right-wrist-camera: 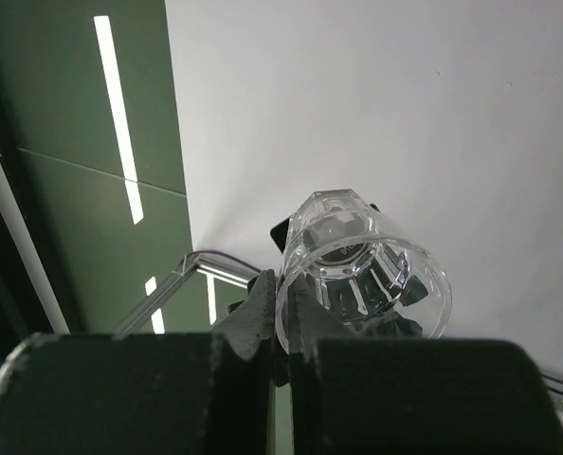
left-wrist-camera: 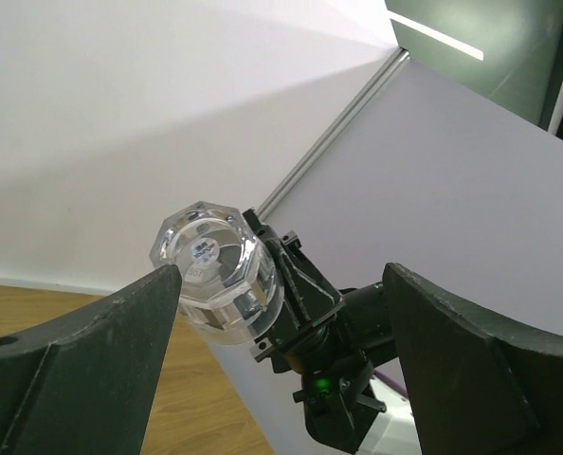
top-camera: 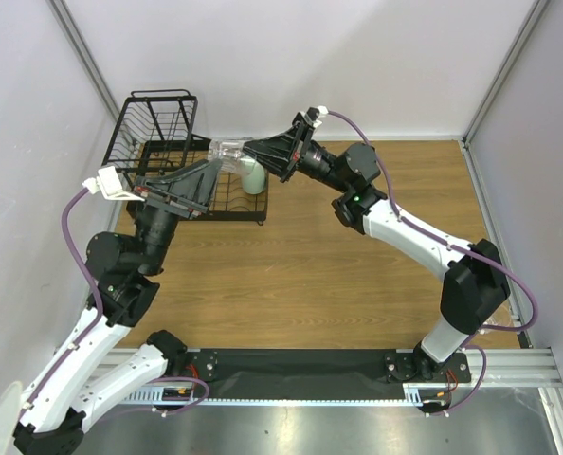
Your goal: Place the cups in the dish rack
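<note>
Right pincer pinches clear cup, apparently by rim.

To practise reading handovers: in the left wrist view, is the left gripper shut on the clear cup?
No, the left gripper stands wide open around the clear cup, which the right gripper pinches.

a robotics lab test cell rather than a home or kitchen — a wood-grain table is boxed in by plain white panels set in aluminium posts. two robot arms are bolted to a black mounting strip at its near edge, purple cables looping off them — and long strip lights glow overhead.
</note>
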Robot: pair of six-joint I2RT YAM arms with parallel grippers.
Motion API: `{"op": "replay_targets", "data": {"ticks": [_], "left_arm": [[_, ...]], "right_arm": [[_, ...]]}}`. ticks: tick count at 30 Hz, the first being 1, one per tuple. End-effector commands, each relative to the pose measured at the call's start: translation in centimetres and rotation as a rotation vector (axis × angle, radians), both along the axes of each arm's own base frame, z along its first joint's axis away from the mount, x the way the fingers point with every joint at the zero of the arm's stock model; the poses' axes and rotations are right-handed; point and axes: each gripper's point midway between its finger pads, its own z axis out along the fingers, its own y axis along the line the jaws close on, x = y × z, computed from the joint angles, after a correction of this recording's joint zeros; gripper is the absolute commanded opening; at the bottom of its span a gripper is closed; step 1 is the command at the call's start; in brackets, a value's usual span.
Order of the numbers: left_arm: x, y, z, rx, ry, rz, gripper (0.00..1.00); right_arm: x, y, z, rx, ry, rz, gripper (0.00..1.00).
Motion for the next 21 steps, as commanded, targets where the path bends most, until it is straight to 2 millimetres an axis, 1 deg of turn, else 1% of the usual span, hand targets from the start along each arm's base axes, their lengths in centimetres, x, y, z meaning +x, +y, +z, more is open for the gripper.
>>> {"op": "replay_targets", "data": {"ticks": [1,6,11,15,20,21], "left_arm": [[-0.5,1.2,1.3,-0.014,-0.025,0.049,0.93],[-0.6,1.0,1.5,-0.009,-0.040,0.040,0.93],[-0.2,0.8,1.0,-0.008,-0.027,0.039,0.94],[-0.1,0.7,1.6,-0.022,-0.046,0.042,0.93],[0.1,1.0,2.2,-0.041,-0.052,0.056,0.88],[0.0,1.2,2.5,-0.057,-0.061,0.058,0.86]], "right_arm": [[-2.3,-1.5,4.7,0.078,-0.124,-0.009,0.00],[-2.5,-1.4,5.2,0.082,-0.135,-0.001,0.00],[-3.1,-1.1,5.8,0.095,-0.142,0.021,0.00],[-3.6,-0.7,6.0,0.111,-0.132,0.046,0.00],[-4.4,0.0,5.8,0.124,-0.116,0.082,0.00],[-4.4,-0.2,6.0,0.134,-0.122,0.081,0.00]]}}
